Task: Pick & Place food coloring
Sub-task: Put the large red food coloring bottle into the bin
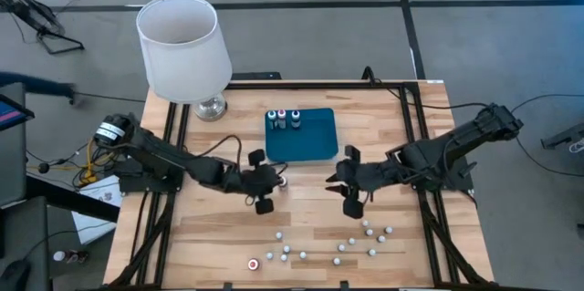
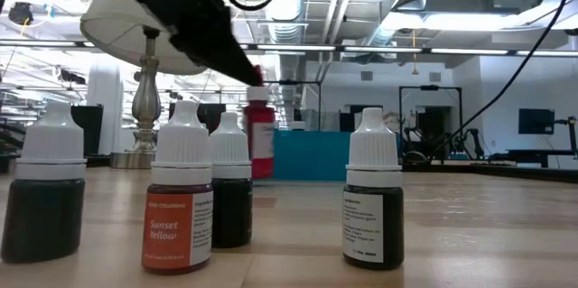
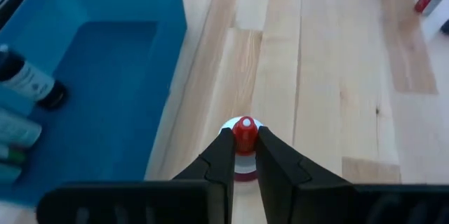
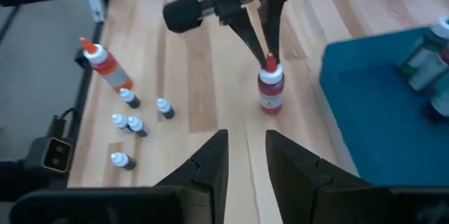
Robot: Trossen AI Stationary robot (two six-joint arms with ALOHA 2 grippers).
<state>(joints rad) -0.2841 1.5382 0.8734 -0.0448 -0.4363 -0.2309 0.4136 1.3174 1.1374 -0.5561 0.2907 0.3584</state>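
A red food coloring bottle [image 4: 271, 90] with a white collar and red tip hangs upright above the wood just near of the teal tray [image 1: 310, 140]. My left gripper [image 3: 243, 147] is over it, shut on its tip. My right gripper [image 4: 245, 143] hovers open to the bottle's right, touching nothing. Three bottles [image 1: 284, 119] stand in the tray's far-left corner. Several small white-capped bottles [image 1: 338, 245] and one red-tipped bottle [image 1: 254, 263] are scattered by the table's near edge. My left gripper pinches the bottle's red tip [image 3: 245, 130] between its two fingers [image 4: 261, 38], only at their free ends. The fingers come from above, slanting in from the table's left. The bottle hangs upright below them; its base is clear of the table.
A lamp with a white shade [image 1: 182, 49] stands at the table's far-left corner. In the low view, several bottles [image 2: 178, 202] stand close to the camera at the near edge. Bare wood lies between the tray and the scattered bottles.
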